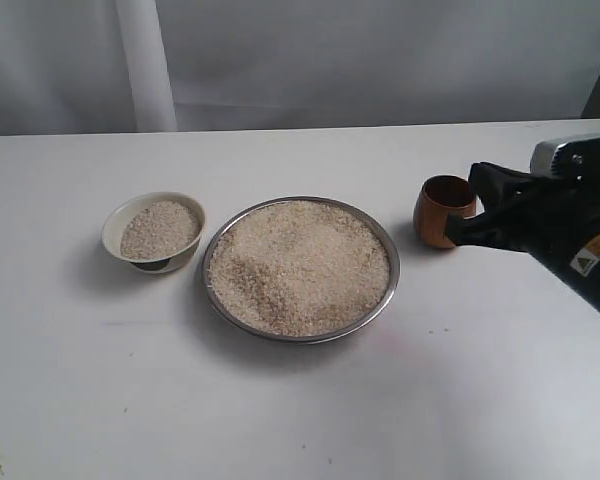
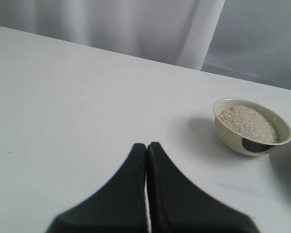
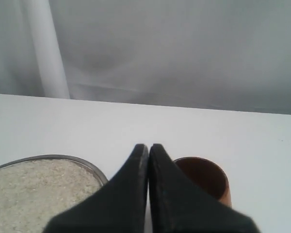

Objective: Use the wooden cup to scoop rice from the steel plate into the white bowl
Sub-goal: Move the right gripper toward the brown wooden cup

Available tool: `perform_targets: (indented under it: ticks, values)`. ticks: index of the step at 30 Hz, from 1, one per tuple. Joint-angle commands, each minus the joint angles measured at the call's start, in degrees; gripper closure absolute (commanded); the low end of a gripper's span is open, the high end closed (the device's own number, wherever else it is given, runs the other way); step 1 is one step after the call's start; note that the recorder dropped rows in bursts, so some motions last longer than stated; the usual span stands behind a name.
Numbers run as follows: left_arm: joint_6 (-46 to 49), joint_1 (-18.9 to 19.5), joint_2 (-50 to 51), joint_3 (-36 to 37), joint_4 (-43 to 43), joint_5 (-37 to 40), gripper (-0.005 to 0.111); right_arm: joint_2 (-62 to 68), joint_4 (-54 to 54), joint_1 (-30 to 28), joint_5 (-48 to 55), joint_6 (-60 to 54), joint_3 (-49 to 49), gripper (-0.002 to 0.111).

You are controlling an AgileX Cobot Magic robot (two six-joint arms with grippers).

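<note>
On the table (image 1: 280, 420) stand one plate (image 1: 300, 338), one bowl (image 1: 110, 240), one cup (image 1: 440, 222).

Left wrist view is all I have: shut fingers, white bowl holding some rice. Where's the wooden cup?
Observer: The wooden cup stands upright on the table, just right of the steel plate in the exterior view.
Operator: Held?
Observer: No. The right gripper is shut with nothing between its jaws. Its tips are higher than the cup and do not touch it.
Operator: Plate loaded?
Observer: Yes. Rice covers the plate nearly out to its rim.
</note>
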Motion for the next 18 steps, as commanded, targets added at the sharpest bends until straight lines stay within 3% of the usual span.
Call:
perform_targets:
  ticks: [1, 4, 18]
  values:
    - [-0.3, -0.4, 0.0, -0.1, -0.3, -0.1, 0.107, 8.7, 8.1, -0.4, -9.3, -3.6, -0.3, 0.108]
    - [-0.3, -0.4, 0.0, -0.1, -0.3, -0.1, 0.107, 14.3, 10.2, -0.4, -14.3, -5.4, -0.3, 0.108]
    - [-0.3, -0.4, 0.0, -0.1, -0.3, -0.1, 0.107, 27.2, 5.5, -0.3, -14.3, -5.4, -6.0, 0.108]
